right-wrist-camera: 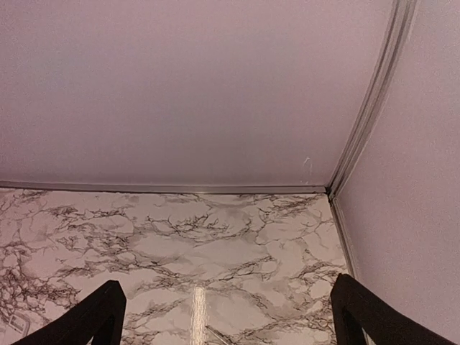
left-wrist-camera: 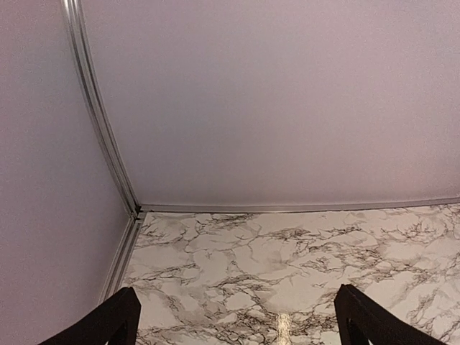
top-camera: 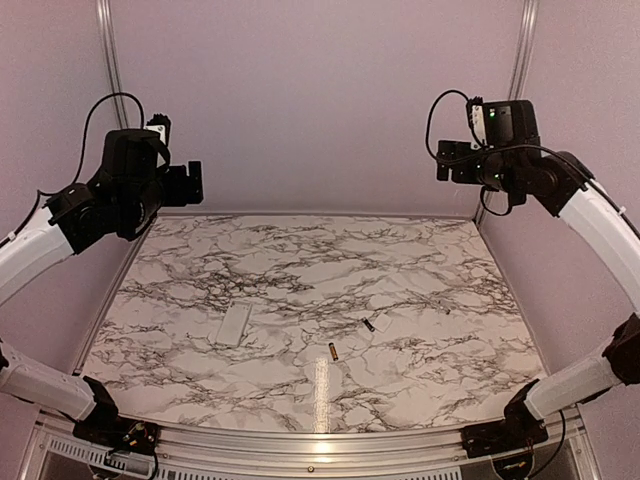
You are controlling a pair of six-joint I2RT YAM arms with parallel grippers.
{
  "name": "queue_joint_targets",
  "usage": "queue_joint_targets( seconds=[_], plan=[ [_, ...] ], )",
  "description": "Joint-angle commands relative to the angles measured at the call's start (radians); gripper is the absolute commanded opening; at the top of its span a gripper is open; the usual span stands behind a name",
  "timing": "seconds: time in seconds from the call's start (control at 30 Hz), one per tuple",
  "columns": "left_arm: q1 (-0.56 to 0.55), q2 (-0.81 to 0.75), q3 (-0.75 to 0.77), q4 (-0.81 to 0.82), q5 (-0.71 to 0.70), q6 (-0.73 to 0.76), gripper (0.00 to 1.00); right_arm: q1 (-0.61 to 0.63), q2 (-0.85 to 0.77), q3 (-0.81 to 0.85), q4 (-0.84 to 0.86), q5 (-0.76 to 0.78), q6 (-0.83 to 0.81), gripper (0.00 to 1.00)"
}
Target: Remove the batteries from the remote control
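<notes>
The marble table [top-camera: 300,260] takes up most of the overhead view, with plain walls around its far and side edges. Both arms are raised well above it: the left arm [top-camera: 30,250] is over the far-left corner and the right arm [top-camera: 600,220] is over the far-right corner.

The left gripper [top-camera: 187,185] has its jaws wide apart with nothing between them. Its wrist view shows the two dark fingers [left-wrist-camera: 108,323] at the bottom corners, with only bare marble and wall in the gap. It's the same for the right gripper [top-camera: 448,163] - fingers [right-wrist-camera: 93,316] spread wide, holding nothing.

The remote control [top-camera: 235,325] lies flat on the table, left of the middle and closer to the near edge than the far one, tilted a bit off square.

Both batteries are out on the marble to its right, well apart from it. The near battery [top-camera: 333,351] is around the middle of the table's width, towards the near edge, and shows a gold-ish end. The far battery [top-camera: 368,325] sits just beyond it and a little to the right - it's small and dark, and I can't make out more than that.
</notes>
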State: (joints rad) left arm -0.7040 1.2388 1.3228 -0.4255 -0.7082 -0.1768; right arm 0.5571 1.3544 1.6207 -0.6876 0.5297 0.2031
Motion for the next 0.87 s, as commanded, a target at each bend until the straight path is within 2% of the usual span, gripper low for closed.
queue_joint_targets(
  seconds=[0.0, 0.17, 0.33, 0.83],
  plan=[
    [0.096, -0.078, -0.003, -0.03, 0.019, 0.023, 0.99, -0.008, -0.109, -0.095, 0.089, 0.069, -0.013, 0.99],
    [0.174, -0.143, -0.08, -0.028, 0.053, -0.008, 0.99, -0.009, -0.211, -0.247, 0.111, 0.03, 0.038, 0.99],
    [0.187, -0.185, -0.15, -0.021, 0.068, -0.056, 0.99, -0.008, -0.271, -0.339, 0.125, -0.016, 0.105, 0.99],
    [0.187, -0.205, -0.181, -0.03, 0.073, -0.071, 0.99, -0.008, -0.303, -0.354, 0.15, -0.034, 0.094, 0.98]
  ],
)
